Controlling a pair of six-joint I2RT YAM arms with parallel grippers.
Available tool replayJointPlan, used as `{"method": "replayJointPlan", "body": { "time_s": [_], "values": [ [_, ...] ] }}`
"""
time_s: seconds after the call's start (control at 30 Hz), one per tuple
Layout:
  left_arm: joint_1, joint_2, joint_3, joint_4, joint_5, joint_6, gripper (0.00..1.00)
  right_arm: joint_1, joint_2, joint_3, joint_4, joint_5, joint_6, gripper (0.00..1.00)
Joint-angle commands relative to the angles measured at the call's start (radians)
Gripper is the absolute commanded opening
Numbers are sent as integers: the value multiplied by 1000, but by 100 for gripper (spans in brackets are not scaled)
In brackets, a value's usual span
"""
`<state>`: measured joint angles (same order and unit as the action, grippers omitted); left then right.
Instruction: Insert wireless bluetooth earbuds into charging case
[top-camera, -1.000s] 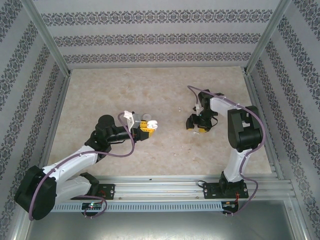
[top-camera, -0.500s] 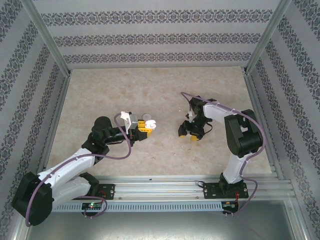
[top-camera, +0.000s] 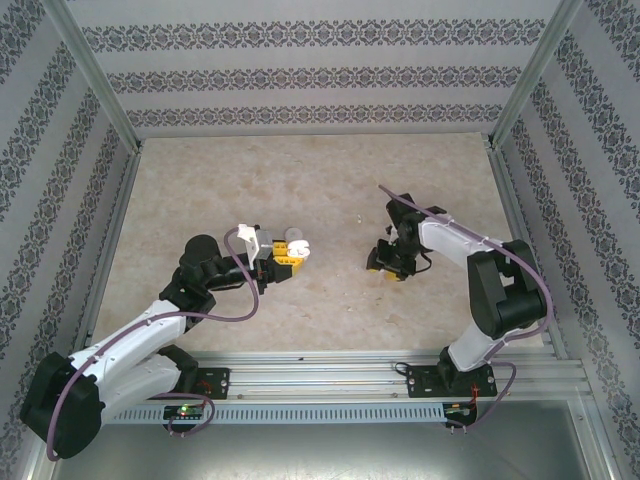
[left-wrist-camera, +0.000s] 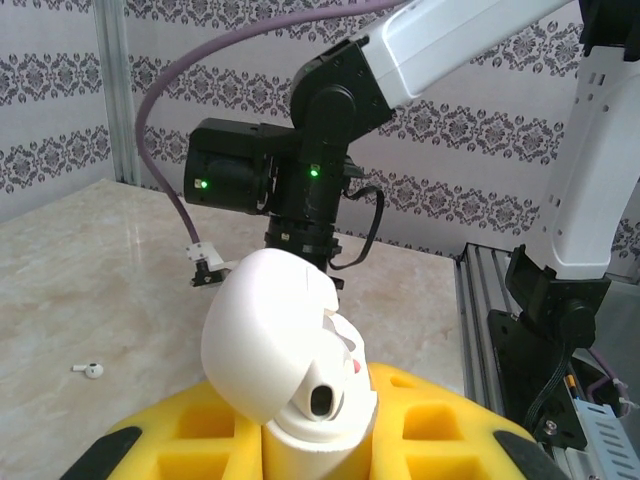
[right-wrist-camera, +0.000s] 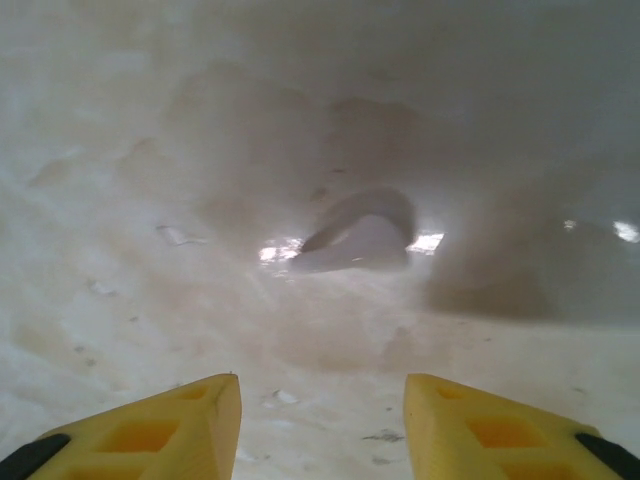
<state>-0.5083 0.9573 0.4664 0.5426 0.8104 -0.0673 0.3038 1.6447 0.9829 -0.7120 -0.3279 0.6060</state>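
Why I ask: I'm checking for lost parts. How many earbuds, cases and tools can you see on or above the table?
Earbuds: 2 sure, one in the case, one lying loose; the one ahead of the right tool may be the same.
Charging case: 1, lid open, in the left tool.
Tools: 2.
Total: 5.

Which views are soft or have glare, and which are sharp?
Right wrist: the earbud and table are badly out of focus, with glare patches beside the earbud. Left wrist: the charging case is sharp. Top external: evenly lit, crisp.
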Motion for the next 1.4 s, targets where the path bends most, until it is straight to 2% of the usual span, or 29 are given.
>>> {"method": "replayJointPlan", "body": {
  "time_s": [0.0, 0.3, 0.53, 1.2, 1.37],
  "values": [
    [13, -9, 12, -21, 19, 13, 0, 12, -37, -41, 88, 94, 102, 46],
    [14, -25, 10, -37, 27, 12, 0, 21, -50, -79, 174, 148, 156, 45],
    [14, -16, 8, -13, 32, 4, 0, 25, 7, -73, 207, 141, 159, 38],
    [14, -54, 13, -77, 29, 26, 0, 89, 142, 50, 138, 139, 110, 23],
    [14, -67, 7, -83, 26, 23, 0, 108, 108, 68, 126, 134, 97, 20]
  ]
}}
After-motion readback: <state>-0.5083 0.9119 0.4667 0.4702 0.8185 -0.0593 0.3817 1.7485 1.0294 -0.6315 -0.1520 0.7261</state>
